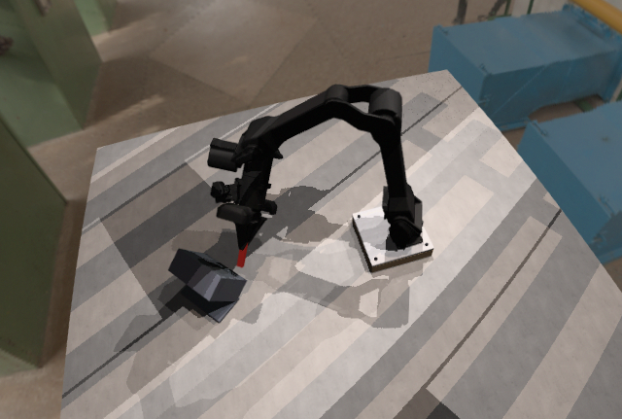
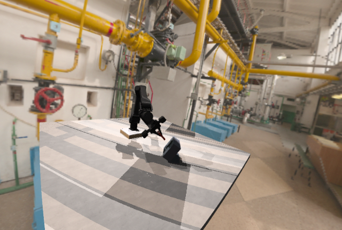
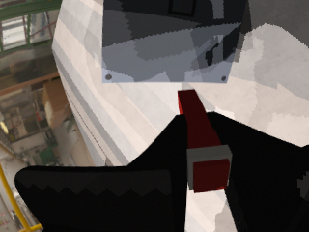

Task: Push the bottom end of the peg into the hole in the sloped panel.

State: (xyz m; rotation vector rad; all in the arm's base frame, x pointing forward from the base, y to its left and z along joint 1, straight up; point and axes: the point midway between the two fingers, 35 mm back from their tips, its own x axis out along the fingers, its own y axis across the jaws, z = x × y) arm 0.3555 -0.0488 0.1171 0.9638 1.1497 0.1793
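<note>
From the top view I see the arm (image 1: 321, 118) arching over from its base plate (image 1: 393, 246) on the table (image 1: 452, 303), with the gripper (image 1: 244, 242) pinched shut on the red peg (image 1: 241, 257). The peg hangs off the table, its lower end just beside the upper edge of the sloped panel (image 1: 206, 281), on the side toward the base plate.

In the exterior view the gripper (image 2: 157, 132) holds the peg (image 2: 162, 136) tilted, tip aimed down at the panel (image 2: 171, 148); the two look apart, with a small gap between.

On the wrist view I look along the peg (image 3: 201, 134), clamped between the dark fingers. Its far end lies below the panel (image 3: 177, 22) face, and the square hole (image 3: 183, 2) sits near the panel's upper middle, roughly in line beyond the tip.
</note>
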